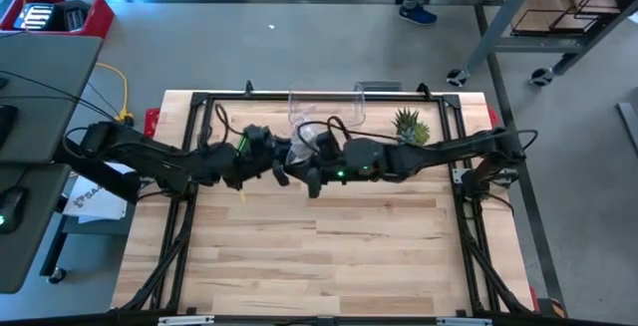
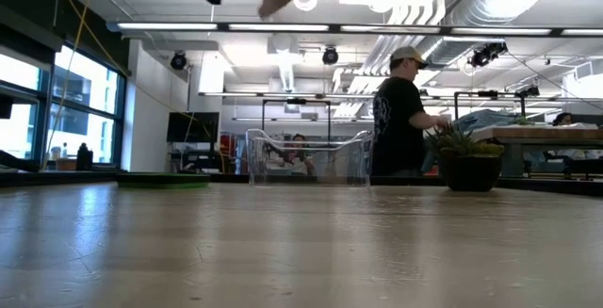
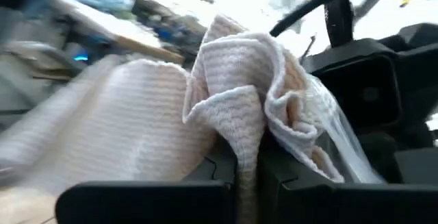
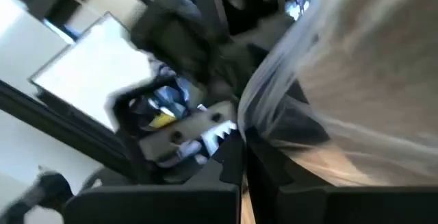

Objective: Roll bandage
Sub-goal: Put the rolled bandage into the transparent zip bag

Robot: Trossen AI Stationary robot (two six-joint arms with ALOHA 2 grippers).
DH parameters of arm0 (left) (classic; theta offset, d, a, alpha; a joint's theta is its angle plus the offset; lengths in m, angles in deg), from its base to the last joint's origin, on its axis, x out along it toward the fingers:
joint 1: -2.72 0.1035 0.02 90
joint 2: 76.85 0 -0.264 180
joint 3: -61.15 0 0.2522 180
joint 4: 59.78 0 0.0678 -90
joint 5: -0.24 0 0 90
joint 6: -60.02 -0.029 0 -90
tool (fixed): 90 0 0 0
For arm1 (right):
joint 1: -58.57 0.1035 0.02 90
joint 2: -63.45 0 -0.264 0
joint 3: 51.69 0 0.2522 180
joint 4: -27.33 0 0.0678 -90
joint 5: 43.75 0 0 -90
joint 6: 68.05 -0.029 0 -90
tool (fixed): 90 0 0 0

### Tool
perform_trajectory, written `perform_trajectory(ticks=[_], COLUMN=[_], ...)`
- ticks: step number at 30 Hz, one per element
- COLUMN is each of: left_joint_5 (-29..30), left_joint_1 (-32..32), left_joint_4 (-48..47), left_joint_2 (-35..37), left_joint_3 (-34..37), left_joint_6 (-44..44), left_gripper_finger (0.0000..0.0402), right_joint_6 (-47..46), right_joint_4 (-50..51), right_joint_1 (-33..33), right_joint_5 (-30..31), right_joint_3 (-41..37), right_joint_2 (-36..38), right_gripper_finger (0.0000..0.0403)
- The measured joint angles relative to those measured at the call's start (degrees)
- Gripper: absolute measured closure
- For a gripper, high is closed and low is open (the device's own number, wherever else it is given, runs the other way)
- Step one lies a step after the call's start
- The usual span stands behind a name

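Wooden planks make up the table (image 1: 329,256), bare across its near half, with both dark arms meeting above its middle, toward the far edge. A clear plastic bin (image 1: 324,107) and a small potted plant (image 1: 409,127) stand along that far edge, and a person (image 2: 400,110) works in the room beyond. Held up in the air between the arms is the bandage (image 3: 236,107), a cream knitted strip bunched into loose folds. The left gripper (image 3: 246,172) is clamped on a fold of it; the right gripper (image 4: 239,159) is closed on a thin clear wrapping that trails from it. Rolling looks barely begun, and the next move probably calls for pulling the strip taut before winding.
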Motion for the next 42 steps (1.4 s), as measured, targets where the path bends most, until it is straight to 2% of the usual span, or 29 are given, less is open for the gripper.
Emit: perform_trajectory(ticks=[4,9,12,15,18,21,24,29,33,37,42], left_joint_5=[-9.68,-8.6,-10.22,-12.7,-11.45,-11.16,-16.97,-17.53,-20.97,-19.78,-12.06], left_joint_1=[-0.31,-3.34,-5.05,-6.76,-8.0,-7.87,-6.99,-6.27,-4.89,-4.13,-5.15], left_joint_4=[3.02,-4.34,-6.5,-14.03,-21.48,-18.38,-16.77,-14.43,-11.07,-16.06,-31.97], left_joint_2=[0.18,1.32,2.23,5.05,7.09,7.44,6.54,3.51,2.06,2.52,3.77], left_joint_3=[-0.16,-0.24,-0.14,-0.11,-0.11,0.04,0.04,0.04,0.26,0.23,-0.11], left_joint_6=[0.94,3.17,3.25,3.25,4.53,1.97,2.84,3.0,-0.09,-0.59,3.48], left_gripper_finger=[0.0391,0.0391,0.0391,0.0391,0.0391,0.0391,0.0391,0.0391,0.0391,0.0391,0.0391], right_joint_6=[0.3,1.15,1.66,2.86,3.23,1.96,1.53,-2.11,-4.75,-3.01,-3.74], right_joint_4=[-2.32,-2.7,-0.49,0.0,-0.3,-0.67,-2.07,-4.47,-3.45,1.07,10.57], right_joint_1=[0.37,0.44,0.51,0.82,0.51,0.5,0.5,-0.2,-0.12,-0.2,-0.2], right_joint_5=[0.95,-0.06,0.12,0.47,1.78,1.8,1.08,-1.31,-3.69,-2.47,0.37], right_joint_3=[0.27,-0.1,0.08,0.1,0.11,0.28,0.31,0.25,0.33,0.32,0.11], right_joint_2=[0.48,0.83,1.96,2.42,2.73,2.07,1.27,0.43,0.22,0.54,0.39], right_gripper_finger=[0.0403,0.0403,0.0403,0.0403,0.0403,0.0403,0.0403,0.0403,0.0403,0.0403,0.0403])
